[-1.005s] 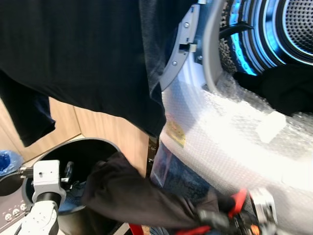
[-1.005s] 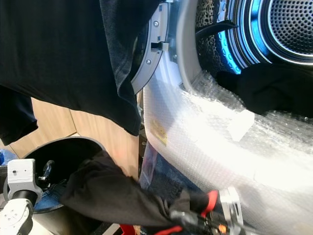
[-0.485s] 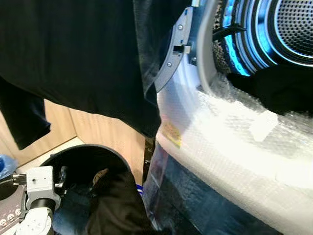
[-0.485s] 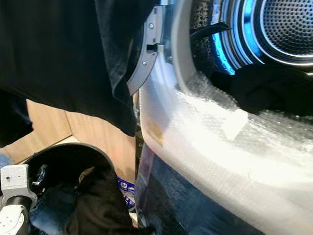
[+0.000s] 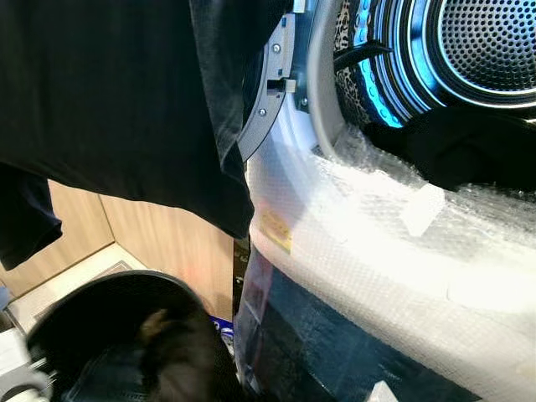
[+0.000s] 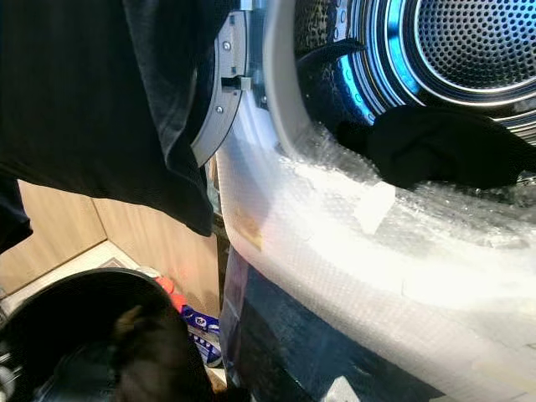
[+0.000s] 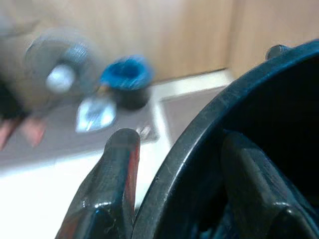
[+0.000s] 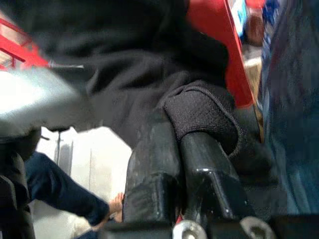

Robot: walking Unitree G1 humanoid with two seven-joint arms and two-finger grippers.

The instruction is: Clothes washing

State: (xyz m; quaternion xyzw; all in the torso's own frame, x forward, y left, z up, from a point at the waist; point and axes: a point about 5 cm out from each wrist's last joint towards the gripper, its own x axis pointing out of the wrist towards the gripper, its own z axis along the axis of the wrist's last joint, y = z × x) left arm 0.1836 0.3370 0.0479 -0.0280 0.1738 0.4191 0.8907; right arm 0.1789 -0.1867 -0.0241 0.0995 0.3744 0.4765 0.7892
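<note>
A front-loading washer is standing open on the right, its perforated steel drum (image 5: pixel 486 42) glowing with blue rings of light, and a dark garment (image 6: pixel 444 146) is lying crumpled at the drum's mouth. Bubble wrap (image 5: pixel 394 234), glossy and pimpled, is covering the machine's white curved front below the opening. A large black cloth (image 5: pixel 109 92), soft and matte, is hanging down at the upper left, in front of the pale wooden panelling. Near left, a round black basket (image 5: pixel 109 289) is sitting on the floor with a dark, limp piece of clothing (image 5: pixel 180 360) rising out of it. The right gripper (image 8: pixel 182 144) is pinching that black knitted fabric tight between its two glossy fingers. The left gripper (image 7: pixel 174 164) is straddling the basket's smooth rim, fingers apart, one finger outside and one inside
</note>
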